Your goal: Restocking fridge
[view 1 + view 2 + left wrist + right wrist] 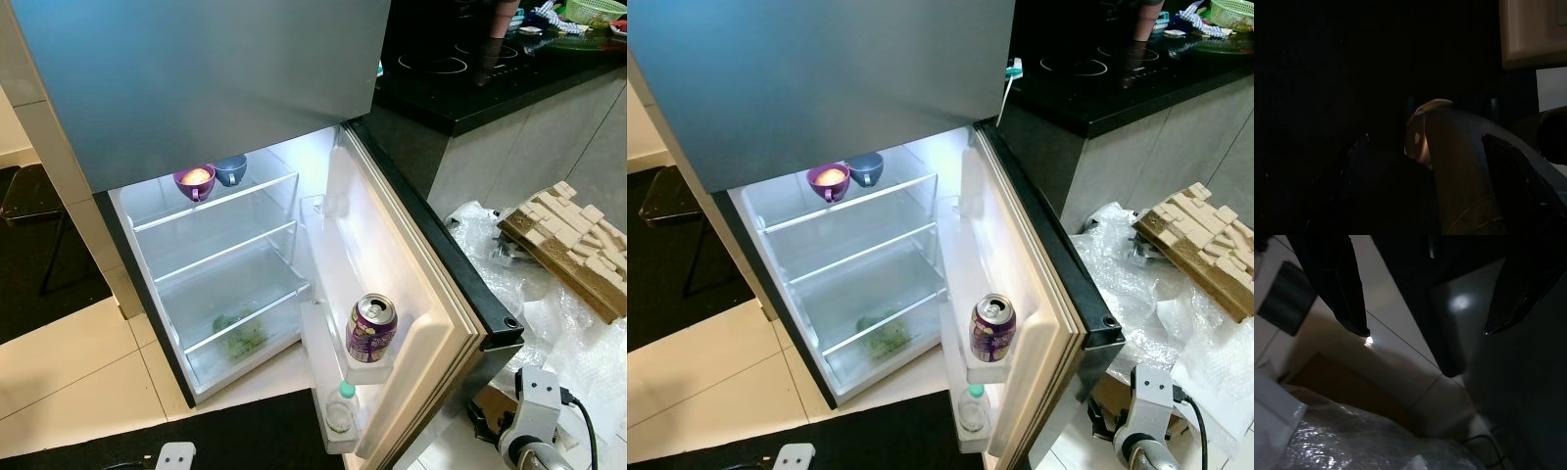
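1. The right arm (534, 431) hangs low beside the fridge door (421, 264). In its wrist view the right gripper (1425, 333) has its jaws spread wide with nothing between them, above floor tiles and bubble wrap (1352, 440).
2. The left gripper (1425, 161) sits in the dark; I cannot tell how its jaws stand.
3. One purple can (370, 329) stands upright on the door's shelf; one bottle (340, 407) stands in the bin below it.
4. Inside the fridge, greens (235, 331) lie in the bottom drawer.
5. Two cups, one purple (195, 180) and one blue (230, 169), sit side by side on the top shelf.
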Robot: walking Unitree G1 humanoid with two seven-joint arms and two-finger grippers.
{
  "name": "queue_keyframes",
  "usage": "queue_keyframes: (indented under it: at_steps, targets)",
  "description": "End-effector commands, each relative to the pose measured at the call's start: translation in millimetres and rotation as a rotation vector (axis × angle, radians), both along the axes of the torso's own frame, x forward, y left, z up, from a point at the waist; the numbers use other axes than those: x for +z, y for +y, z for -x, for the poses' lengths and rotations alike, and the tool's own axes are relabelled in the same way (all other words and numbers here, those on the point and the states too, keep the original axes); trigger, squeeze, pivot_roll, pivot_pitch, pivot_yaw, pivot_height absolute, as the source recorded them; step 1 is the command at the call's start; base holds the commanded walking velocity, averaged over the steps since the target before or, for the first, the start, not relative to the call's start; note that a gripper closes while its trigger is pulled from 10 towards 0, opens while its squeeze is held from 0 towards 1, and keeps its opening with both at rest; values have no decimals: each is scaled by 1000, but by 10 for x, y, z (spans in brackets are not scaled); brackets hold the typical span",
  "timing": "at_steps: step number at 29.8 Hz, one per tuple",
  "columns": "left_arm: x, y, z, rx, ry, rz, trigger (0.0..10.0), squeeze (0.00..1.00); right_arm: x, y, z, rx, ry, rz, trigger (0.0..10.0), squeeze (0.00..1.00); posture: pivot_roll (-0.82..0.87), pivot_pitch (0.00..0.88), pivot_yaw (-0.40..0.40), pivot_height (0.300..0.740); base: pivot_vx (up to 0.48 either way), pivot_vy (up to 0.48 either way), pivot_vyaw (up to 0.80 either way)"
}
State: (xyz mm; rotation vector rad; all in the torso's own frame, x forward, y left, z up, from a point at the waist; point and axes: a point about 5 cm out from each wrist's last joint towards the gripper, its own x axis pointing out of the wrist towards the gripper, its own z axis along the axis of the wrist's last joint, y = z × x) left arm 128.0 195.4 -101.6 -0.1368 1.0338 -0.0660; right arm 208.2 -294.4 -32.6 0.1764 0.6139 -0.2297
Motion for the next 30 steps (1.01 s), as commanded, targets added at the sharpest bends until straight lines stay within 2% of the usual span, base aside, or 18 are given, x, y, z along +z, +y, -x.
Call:
queue_keyframes:
  at_steps: [1,3,4,9,10,13,14,15,16,18,19,20,21,23,24,26,28,30]
  targets:
    - [2,67,21,15,5,-17,10000,0,28,15,-41,4,-36,-36,10000,0,66,0,-23,740,0,0,0]
    - [0,76,30,5,10,-22,10000,0,32,102,-83,52,-69,-107,10000,0,64,0,-20,740,0,0,0]
    - [0,76,30,5,10,-22,10000,0,32,102,-83,52,-69,-107,10000,0,64,0,-20,740,0,0,0]
    - [-12,48,58,-6,17,-17,10000,0,61,376,-203,221,-144,-276,10000,0,63,0,-20,740,0,0,0]
    - [-12,48,58,-6,17,-17,10000,0,61,376,-203,221,-144,-276,10000,0,63,0,-20,740,0,0,0]
    - [-15,31,61,-5,17,-12,10000,0,90,536,-279,325,-169,-334,10000,0,65,0,-21,740,0,0,0]
    - [-15,31,61,-5,17,-12,10000,0,90,536,-279,325,-169,-334,10000,0,65,0,-21,740,0,0,0]
    - [-17,29,63,-5,18,-12,10000,0,106,626,-320,376,-180,-355,10000,0,65,0,-22,740,0,0,0]
    - [-17,29,63,-5,18,-12,10000,0,106,626,-320,376,-180,-355,10000,0,65,0,-22,740,0,0,0]
    - [-19,27,69,-5,21,-11,10000,0,141,849,-395,500,-203,-401,10000,0,63,0,-20,740,0,0,0]
    - [-19,27,69,-5,21,-11,10000,0,141,849,-395,500,-203,-401,10000,0,63,0,-20,740,0,0,0]
    - [-20,27,71,-6,21,-11,10000,0,175,1049,-444,602,-225,-449,10000,0,63,0,-20,740,0,0,0]
    - [-20,27,71,-6,21,-11,10000,0,175,1049,-444,602,-225,-449,10000,0,63,0,-20,740,0,0,0]
    - [-19,28,70,-7,22,-11,10000,0,278,1433,-505,803,-282,-561,10000,0,64,0,-19,740,0,0,0]
    - [-19,28,70,-7,22,-11,10000,0,278,1433,-505,803,-282,-561,10000,0,64,0,-19,740,0,0,0]
    - [-15,26,57,-8,19,-11,10000,0,440,1736,-528,985,-347,-678,10000,0,65,0,-17,740,0,0,0]
    - [-13,28,48,-8,17,-11,10000,0,536,1836,-536,1071,-377,-721,10000,0,65,0,-17,740,0,0,0]
    - [-13,28,49,-9,17,-11,10000,0,532,1776,-572,1044,-378,-686,10000,0,64,0,-15,740,0,0,0]
